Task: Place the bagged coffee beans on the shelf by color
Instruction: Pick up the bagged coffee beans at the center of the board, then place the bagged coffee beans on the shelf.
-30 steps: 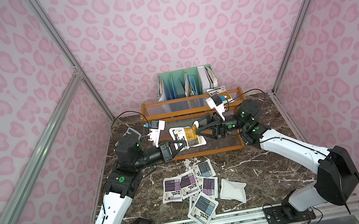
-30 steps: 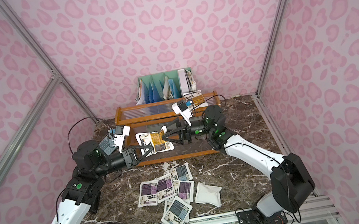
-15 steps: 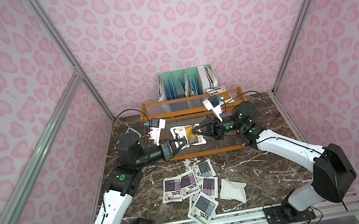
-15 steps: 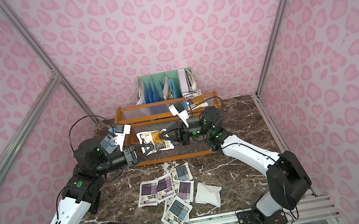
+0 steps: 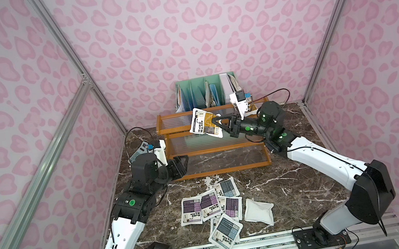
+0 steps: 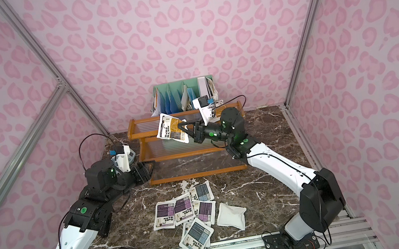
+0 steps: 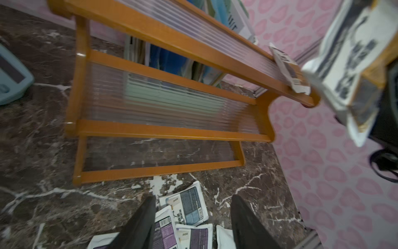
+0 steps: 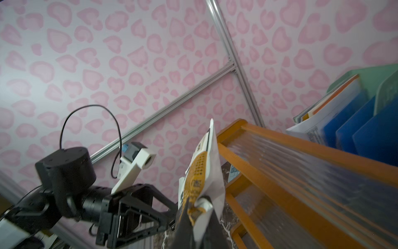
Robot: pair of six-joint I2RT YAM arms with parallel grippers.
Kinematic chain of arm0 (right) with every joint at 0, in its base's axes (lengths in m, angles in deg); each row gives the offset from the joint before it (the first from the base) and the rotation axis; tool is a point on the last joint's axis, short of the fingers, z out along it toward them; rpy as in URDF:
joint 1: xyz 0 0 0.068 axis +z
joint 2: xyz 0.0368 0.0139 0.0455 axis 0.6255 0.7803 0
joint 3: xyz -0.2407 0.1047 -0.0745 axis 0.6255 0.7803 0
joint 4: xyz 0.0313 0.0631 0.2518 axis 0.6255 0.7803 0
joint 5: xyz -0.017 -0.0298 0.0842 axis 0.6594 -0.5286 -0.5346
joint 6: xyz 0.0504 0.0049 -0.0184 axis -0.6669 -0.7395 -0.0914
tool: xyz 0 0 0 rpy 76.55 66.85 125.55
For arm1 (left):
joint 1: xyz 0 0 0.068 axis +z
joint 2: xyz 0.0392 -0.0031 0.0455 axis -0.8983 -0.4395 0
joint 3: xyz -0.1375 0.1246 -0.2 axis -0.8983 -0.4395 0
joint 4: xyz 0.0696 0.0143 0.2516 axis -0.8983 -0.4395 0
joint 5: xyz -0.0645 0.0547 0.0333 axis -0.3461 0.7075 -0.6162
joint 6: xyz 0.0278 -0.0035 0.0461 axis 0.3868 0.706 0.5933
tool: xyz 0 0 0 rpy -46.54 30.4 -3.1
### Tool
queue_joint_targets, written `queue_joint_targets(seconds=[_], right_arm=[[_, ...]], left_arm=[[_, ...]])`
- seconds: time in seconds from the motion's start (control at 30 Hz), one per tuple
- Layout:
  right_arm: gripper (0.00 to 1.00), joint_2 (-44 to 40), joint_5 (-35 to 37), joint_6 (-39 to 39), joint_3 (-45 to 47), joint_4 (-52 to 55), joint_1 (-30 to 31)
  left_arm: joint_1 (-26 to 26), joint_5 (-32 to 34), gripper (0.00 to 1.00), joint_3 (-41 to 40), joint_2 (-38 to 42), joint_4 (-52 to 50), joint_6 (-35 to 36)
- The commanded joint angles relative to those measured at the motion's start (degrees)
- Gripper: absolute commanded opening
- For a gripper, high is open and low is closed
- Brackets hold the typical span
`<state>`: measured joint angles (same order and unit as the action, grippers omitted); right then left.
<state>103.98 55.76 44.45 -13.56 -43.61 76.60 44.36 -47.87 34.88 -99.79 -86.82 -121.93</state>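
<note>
Left gripper [image 7: 193, 199], jaws parted and empty, points at the lowest tier of the shelf [image 5: 227, 170] near its left end, elbow bent, with the loose pouches [image 5: 211, 206] heaped on the table in front of the shelf. Further back, the right gripper [image 5: 215, 122] pinches one edge of a yellow-orange pouch [image 5: 205, 127], white with black print, hanging tilted before the top tier, forearm level across the shelf's front.

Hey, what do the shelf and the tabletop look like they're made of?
The shelf: an orange-brown wood frame, apparently gloss-varnished, going by the highlights on its rails. Its panels look like clear ribbed plastic, since things behind show through. The tabletop: dark brown marble or a marble-print surface, white-veined, slightly glossy.
</note>
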Motion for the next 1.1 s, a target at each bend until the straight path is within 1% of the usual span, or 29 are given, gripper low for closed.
queue_joint_targets(seconds=[0.0,0.07,0.13,0.17,0.23,0.33,0.43,0.53,0.67,0.8,0.9,1.07], right_arm=[[0.00,2.37,30.00,3.03,-7.24,9.01,4.84],[0.00,4.48,45.19,1.24,-10.71,10.68,8.82],[0.00,7.15,55.30,-2.47,-14.77,13.89,11.25],[0.00,8.72,58.28,-4.31,-17.16,15.64,11.98],[0.00,11.28,61.71,-9.20,-20.98,19.39,12.69],[0.00,13.81,64.04,-15.25,-24.40,22.37,13.08],[0.00,15.69,65.10,-18.79,-26.88,23.26,13.04],[0.01,17.23,63.32,-24.86,-28.78,25.63,12.12],[0.02,18.06,58.92,-34.41,-28.69,29.90,10.30],[0.05,16.05,56.74,-37.04,-22.42,24.01,9.21],[0.05,16.21,57.02,-36.75,-23.32,25.88,9.17],[0.10,15.09,57.21,-38.30,-20.37,25.26,9.22]], left_arm=[[-0.05,8.50,0.58,-0.28,-0.46,-2.06,-1.63],[-0.04,11.22,0.58,-0.64,-0.96,-2.99,-3.46],[-0.04,13.16,0.57,-0.68,-1.34,-4.34,-4.39],[-0.03,13.40,0.57,-0.72,-1.45,-4.56,-4.36],[-0.07,13.33,0.57,-0.72,-1.57,-5.18,-4.91],[-0.03,12.61,0.58,-0.64,-1.32,-6.09,-5.05],[-0.04,12.10,0.58,-0.97,-0.88,-6.56,-5.00],[-0.03,12.28,0.58,-1.42,-0.31,-7.09,-4.89],[-0.07,12.47,0.58,-1.69,0.40,-7.78,-4.01],[-0.10,12.33,0.58,-1.75,0.72,-8.61,-3.55],[-0.03,12.15,0.58,-1.55,1.04,-9.57,-3.48],[-0.04,11.87,0.59,-1.99,1.92,-10.43,-2.83]])
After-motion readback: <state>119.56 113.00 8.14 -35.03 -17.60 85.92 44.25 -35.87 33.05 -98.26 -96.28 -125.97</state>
